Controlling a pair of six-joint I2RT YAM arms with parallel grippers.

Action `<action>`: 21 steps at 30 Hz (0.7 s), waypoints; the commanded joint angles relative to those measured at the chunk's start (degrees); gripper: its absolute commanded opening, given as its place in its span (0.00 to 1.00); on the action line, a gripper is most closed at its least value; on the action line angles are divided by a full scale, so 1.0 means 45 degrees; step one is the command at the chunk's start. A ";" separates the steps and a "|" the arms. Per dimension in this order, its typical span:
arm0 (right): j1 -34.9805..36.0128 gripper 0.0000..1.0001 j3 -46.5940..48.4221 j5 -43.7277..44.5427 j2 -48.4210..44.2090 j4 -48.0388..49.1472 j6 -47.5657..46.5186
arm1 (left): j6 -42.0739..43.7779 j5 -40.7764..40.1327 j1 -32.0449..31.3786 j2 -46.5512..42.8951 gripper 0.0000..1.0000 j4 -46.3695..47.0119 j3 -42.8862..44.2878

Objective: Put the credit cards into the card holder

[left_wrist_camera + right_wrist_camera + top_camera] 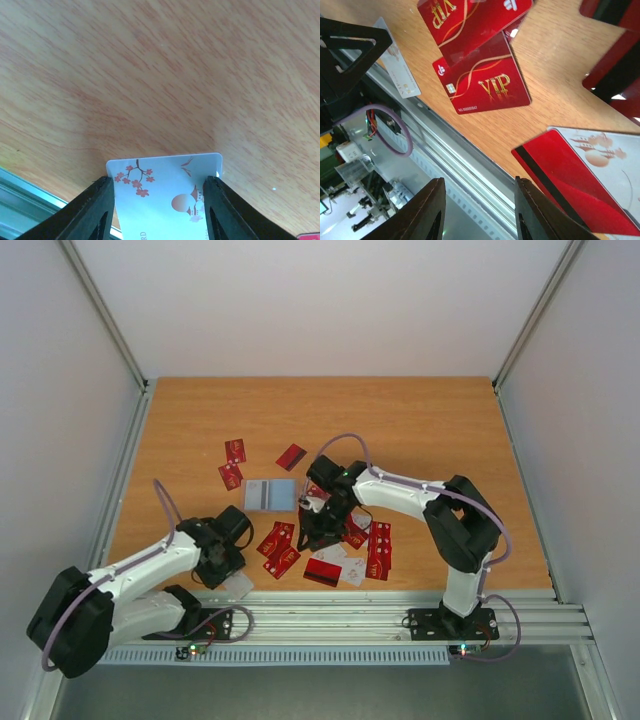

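Observation:
My left gripper (160, 182) is part open on top of a white credit card (160, 205) printed with red blossoms, its fingertips resting on the card's face near its two side edges. In the top view this gripper (228, 562) is at the table's front left and the card (238, 586) sticks out toward the rail. My right gripper (479, 182) is open and empty, hovering over the front-centre card pile (316, 528). Red VIP cards (487, 85) and a red card with a black stripe (565, 182) lie below it. The card holder (270, 494) lies flat, grey face up, left of the right gripper.
More red cards lie scattered at the back left (235, 451), (291, 456) and front right (379, 550). The aluminium rail (400, 602) runs along the front edge. White walls enclose the wooden table (420, 430). The left arm (345, 55) shows in the right wrist view.

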 commanded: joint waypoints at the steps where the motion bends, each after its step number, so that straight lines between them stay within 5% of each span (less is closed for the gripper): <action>1: -0.0145 0.39 -0.0639 0.0531 -0.0756 0.0489 0.1056 | 0.0096 0.2064 -0.0061 0.1604 0.49 0.4971 -0.1183; 11: -0.0178 0.39 -0.2696 0.0545 -0.1922 0.2507 0.4036 | -0.0129 0.2978 -0.0983 0.3403 0.48 0.5892 -0.0251; 21: 0.0408 0.39 -0.4765 0.1440 -0.3039 0.4987 0.7259 | -0.0332 0.3751 -0.1259 0.2649 0.48 0.5705 -0.0380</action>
